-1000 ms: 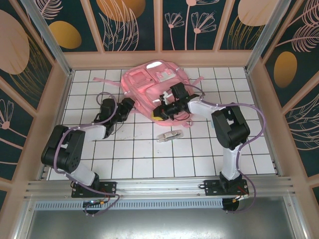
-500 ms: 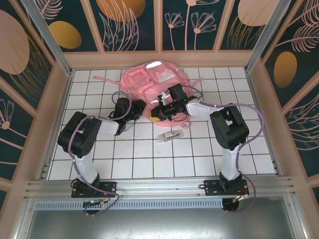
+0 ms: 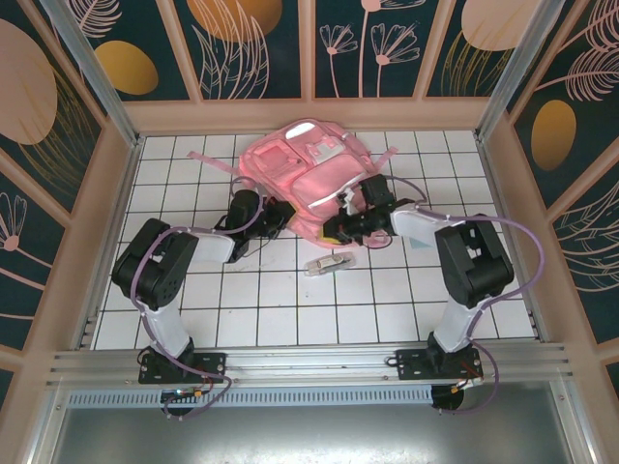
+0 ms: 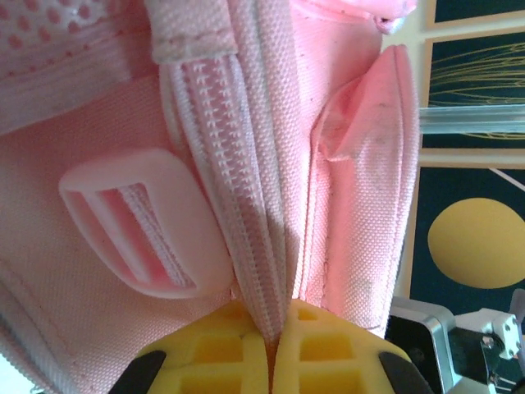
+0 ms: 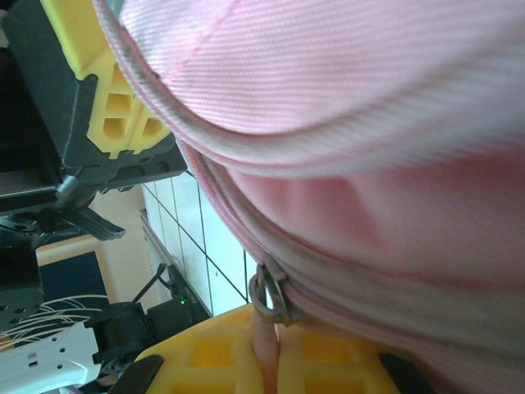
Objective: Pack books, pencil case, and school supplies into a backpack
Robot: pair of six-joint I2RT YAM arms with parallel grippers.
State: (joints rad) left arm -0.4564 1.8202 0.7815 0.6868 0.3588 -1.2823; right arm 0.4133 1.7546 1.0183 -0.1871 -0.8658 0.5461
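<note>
The pink backpack (image 3: 300, 164) lies flat toward the back of the white tiled table (image 3: 387, 300), front pockets up, soft and slumped, with a pale reflective strip across the top and straps splayed at both sides. Both arms meet at its near edge, and I read that as a zip job: one hand anchors the fabric while the other runs the slider. In the left wrist view, the left gripper (image 4: 275, 349) is pinched fully together on the backpack's seam, right where the zipper (image 4: 238, 164) tape runs down between its yellow pads, a pink plastic strap buckle (image 4: 143, 234) just beside it. In the right wrist view, the right gripper (image 5: 267, 357) is clamped tight on the small pink pull tab (image 5: 262, 332) hanging from the slider's metal ring (image 5: 271, 297), the bag's cloth bulging above it. Holding the seam should keep this limp fabric from dragging along with the pull. The narrow transparent box (image 3: 327, 263) lies on the tiles near the bag, not yet packed.
</note>
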